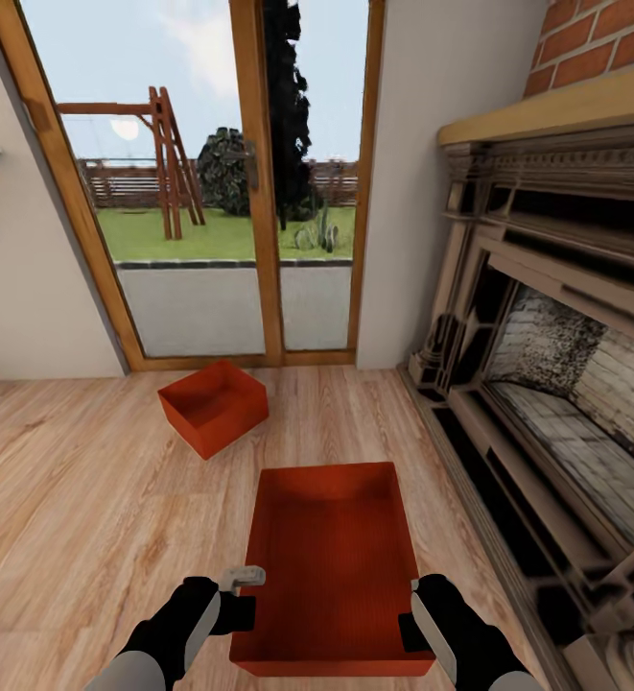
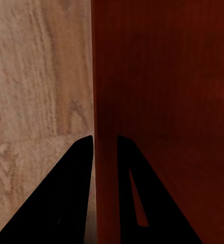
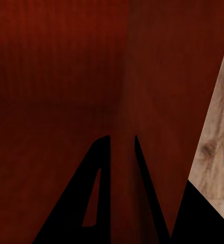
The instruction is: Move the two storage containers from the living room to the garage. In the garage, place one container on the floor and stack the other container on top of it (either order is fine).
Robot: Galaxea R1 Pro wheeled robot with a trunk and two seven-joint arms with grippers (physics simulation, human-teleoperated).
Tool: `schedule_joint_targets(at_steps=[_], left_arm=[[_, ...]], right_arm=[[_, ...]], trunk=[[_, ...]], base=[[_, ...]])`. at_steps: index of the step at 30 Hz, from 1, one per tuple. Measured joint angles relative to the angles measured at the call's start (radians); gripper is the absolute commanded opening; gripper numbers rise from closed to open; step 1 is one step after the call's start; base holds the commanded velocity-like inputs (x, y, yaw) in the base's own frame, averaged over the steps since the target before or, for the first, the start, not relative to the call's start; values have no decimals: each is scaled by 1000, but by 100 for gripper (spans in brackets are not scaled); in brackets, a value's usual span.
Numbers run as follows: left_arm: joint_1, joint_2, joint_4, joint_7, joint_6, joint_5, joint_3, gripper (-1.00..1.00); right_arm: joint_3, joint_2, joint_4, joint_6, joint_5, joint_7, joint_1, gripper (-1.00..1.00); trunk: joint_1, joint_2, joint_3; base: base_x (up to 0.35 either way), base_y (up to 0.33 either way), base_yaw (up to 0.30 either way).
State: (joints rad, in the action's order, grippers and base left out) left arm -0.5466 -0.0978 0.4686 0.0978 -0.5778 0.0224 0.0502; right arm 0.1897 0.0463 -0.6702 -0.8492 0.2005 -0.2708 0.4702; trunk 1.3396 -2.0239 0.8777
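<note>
Two red-orange storage containers, both in the living room, the far one on the light wood-plank flooring (image 1: 86, 480) between the glass doors (image 1: 221, 192) and the dark fireplace (image 1: 547, 384), the near one held up off it by both grippers. The near container (image 1: 331, 566) is held lengthwise directly in front of the robot, open side up. The far container (image 1: 213, 406) stands well apart from it, near the doors, turned at an angle.

The left gripper (image 1: 243, 614) straddles the near container's left long wall; in the left wrist view one finger (image 2: 66, 203) lies outside over the wood and the other inside the bin, with the thin wall between them. The right gripper (image 1: 414, 619) does the same on the right wall, and its fingers (image 3: 86, 203) show the wall pinched in the narrow gap. Both appear closed onto the rim with almost no opening left (whether the pads press firmly cannot be told).

Handling, as a judgement: an empty, lidless bin of thin smooth walls should be light but slippery, and the walls may flex or bow under a pinch. A hold on both long sides, opposite each other and near the same end, looks sensible for keeping it level.

Count: two containers, two grippers, one container in hand, none yet in the garage.
</note>
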Motion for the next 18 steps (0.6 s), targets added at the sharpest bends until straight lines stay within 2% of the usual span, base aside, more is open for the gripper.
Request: schedule_joint_targets(at_steps=[18], left_arm=[[0,0,0,0,0,0,0,-100]], right_arm=[[0,0,0,0,1,0,0,-100]], trunk=[[-69,126,-84]], base=[[0,0,0]])
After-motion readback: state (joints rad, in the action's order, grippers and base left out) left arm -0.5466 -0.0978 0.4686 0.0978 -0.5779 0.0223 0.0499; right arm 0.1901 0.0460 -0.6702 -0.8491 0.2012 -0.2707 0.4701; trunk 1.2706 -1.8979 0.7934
